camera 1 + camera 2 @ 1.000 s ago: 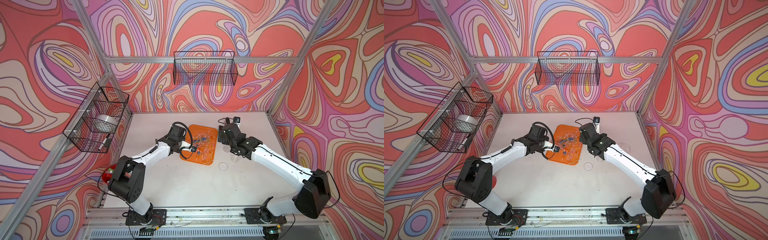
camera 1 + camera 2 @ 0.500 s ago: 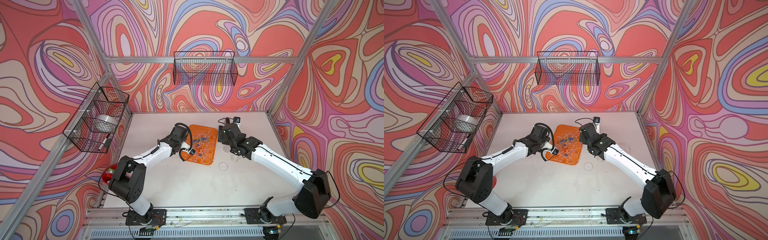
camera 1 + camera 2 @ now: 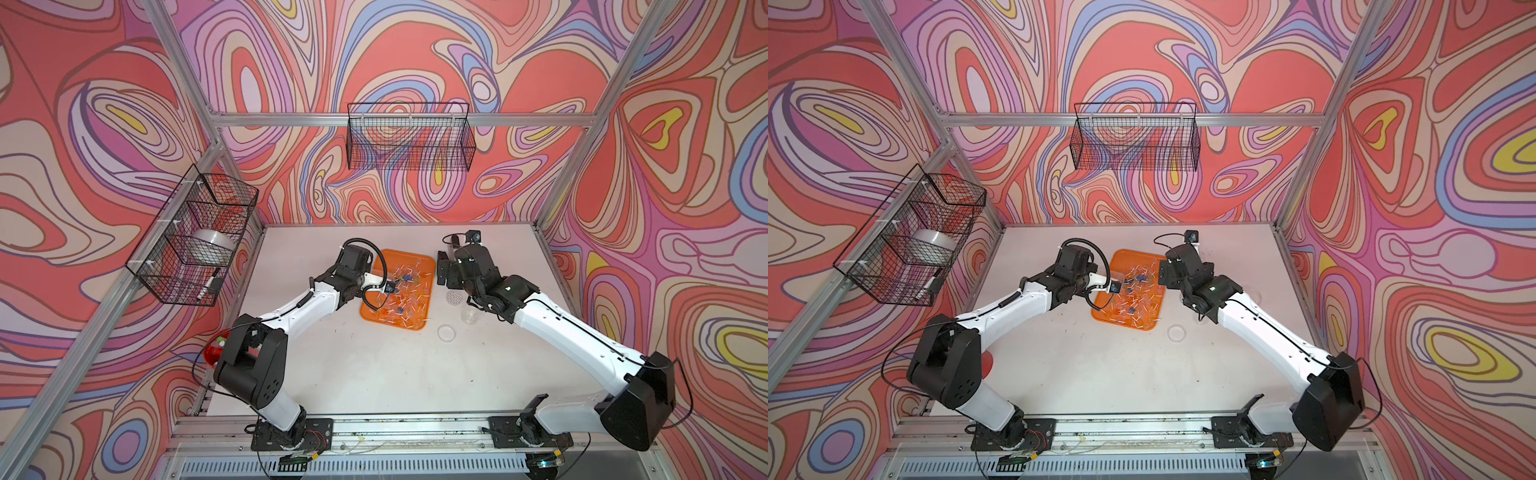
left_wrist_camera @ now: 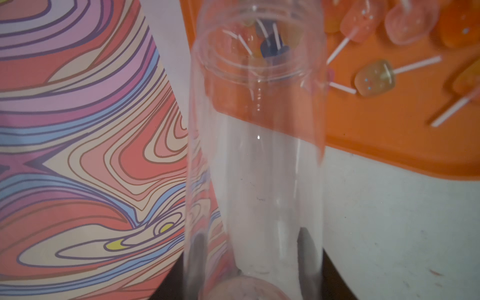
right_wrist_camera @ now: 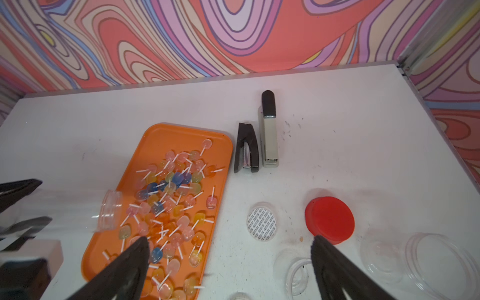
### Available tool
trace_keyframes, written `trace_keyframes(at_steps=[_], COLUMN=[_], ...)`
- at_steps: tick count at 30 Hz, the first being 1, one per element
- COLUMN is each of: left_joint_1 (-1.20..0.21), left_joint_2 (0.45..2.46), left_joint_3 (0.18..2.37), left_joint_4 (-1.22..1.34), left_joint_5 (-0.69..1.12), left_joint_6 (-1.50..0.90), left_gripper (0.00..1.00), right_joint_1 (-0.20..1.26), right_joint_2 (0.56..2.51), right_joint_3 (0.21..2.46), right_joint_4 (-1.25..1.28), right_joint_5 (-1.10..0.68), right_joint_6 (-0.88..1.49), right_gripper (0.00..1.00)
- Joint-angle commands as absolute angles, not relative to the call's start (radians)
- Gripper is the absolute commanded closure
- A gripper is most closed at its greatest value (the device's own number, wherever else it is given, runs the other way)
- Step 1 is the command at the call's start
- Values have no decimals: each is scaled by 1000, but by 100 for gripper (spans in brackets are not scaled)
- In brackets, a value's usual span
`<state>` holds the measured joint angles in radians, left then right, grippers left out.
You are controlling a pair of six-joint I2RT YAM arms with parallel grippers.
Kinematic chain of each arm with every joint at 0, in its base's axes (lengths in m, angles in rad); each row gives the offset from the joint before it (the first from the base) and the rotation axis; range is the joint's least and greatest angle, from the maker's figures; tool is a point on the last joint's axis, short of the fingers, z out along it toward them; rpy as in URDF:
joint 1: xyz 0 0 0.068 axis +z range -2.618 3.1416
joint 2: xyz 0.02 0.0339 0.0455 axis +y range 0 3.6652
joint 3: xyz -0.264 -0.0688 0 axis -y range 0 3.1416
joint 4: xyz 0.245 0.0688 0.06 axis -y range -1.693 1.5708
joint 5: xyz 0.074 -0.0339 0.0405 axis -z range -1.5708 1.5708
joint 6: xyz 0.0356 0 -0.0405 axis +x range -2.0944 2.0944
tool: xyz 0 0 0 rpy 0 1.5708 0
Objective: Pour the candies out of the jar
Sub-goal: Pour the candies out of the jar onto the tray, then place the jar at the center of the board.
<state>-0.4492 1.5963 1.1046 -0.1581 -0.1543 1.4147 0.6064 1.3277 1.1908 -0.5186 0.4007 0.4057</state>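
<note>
While the left gripper (image 4: 252,239) is closed on the lower part of a clear plastic jar (image 4: 259,155), the jar is held tilted above the table. Its open mouth reaches over the 9 o'clock edge of the orange tray (image 5: 166,135). The dark fingers (image 4: 306,241) press on both sides of the jar, and its body looks empty.

The candies (image 5: 168,207) lie spread in the tray. They are small orange, yellow, pink and blue sweets with short white sticks, and many of them cross over one another.

In both top views the tray sits a little toward 12 o'clock from the middle of the white table (image 3: 374,365). The right gripper (image 5: 230,246) hangs at the 3 o'clock side of the tray, with its jaws wide apart and holding nothing.

Toward 2 o'clock from the tray, just beside it, a black stapler (image 5: 246,148) and a beige stapler (image 5: 268,135) lie side by side. Near the right gripper, a red lid (image 5: 330,220), a white round seal (image 5: 261,220) and a clear round dish (image 5: 441,259) rest on the table. A flat clear lid (image 3: 446,332) lies at 4 o'clock from the tray.
</note>
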Motion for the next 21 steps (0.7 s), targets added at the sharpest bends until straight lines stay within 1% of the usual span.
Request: trace_keyframes(at_steps=[1,3,5,9,14,16,19,21], left_joint_1=[-433,-433,-433,-434,-433,-434,-433,-434], left_joint_2=[1525,1506,1490,1444,1346,1316,1295,1287], left_joint_3=[1110,1095,1092,1078,966,939,921,918], left_joint_4=[-49,9,47,74,177,177,175,165], left_joint_5=[-16,-1,2,36,212,304,402,442], left_joint_6=[1155,1044,881,614,425,366,295,300], left_gripper=[100,100,100,100,100,100,100,100], right_joint_1=[592,580,559,509,481,470,451,440], right_joint_2=[1281,1272,1265,1266,1295,1315,1340,1362], right_joint_3=[1201,1216,1227,1241,1286,1309,1325,1341], right_joint_4=[-523,-539,-537,-496,-444,-430,-387,-372], right_joint_5=[250,190,119,-85,-306,-385,-504,-550], right_joint_6=[286,266,259,266,267,267,279,289], right_gripper=[2,2,2,2,2,2,3,3])
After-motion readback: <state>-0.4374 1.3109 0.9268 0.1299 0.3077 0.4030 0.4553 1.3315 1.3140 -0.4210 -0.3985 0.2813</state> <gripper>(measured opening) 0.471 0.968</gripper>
